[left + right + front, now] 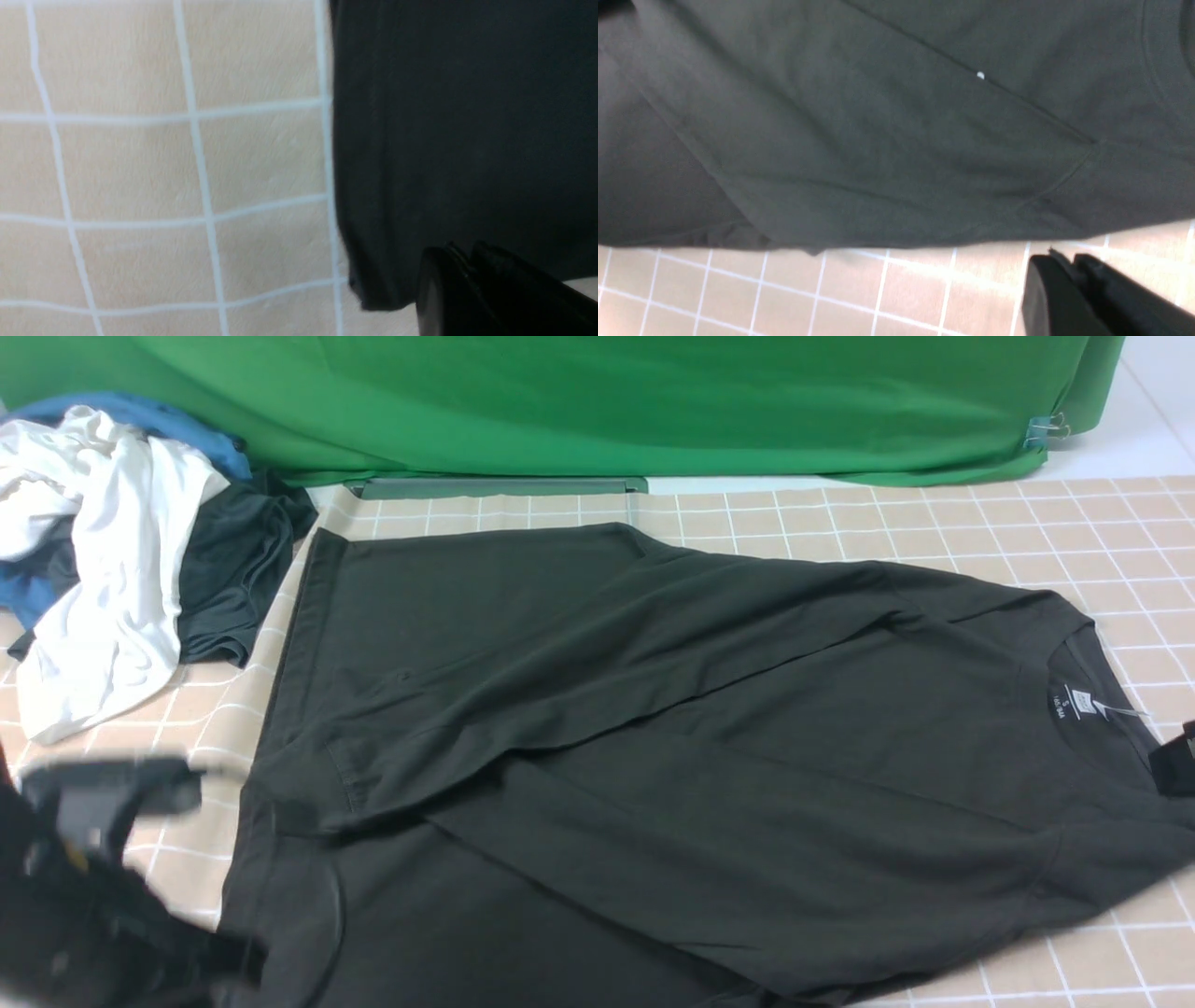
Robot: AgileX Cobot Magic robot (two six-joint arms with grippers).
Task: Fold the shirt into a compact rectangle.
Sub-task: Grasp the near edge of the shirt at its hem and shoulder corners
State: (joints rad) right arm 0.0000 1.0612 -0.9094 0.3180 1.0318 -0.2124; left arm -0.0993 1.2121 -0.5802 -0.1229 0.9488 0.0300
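The shirt (653, 737) is dark charcoal and lies spread on the checked table cover, collar and label (1083, 702) to the right, hem to the left. One long side is folded over the middle. My left gripper (467, 252) sits at the shirt's (467, 116) near-left hem corner, its fingers just opening above the cloth edge. In the front view that arm (93, 877) is a dark blur at the lower left. My right gripper (1064, 259) is shut and holds nothing, over bare table just off the shirt's (878, 116) edge; it shows near the collar at the right edge (1174, 761).
A heap of other clothes lies at the back left: a white garment (103, 569), a blue one (168, 420) and a smaller dark teal-grey one (233, 579). A green backdrop (607, 401) hangs along the back. Checked table cover (1027, 523) shows around the shirt.
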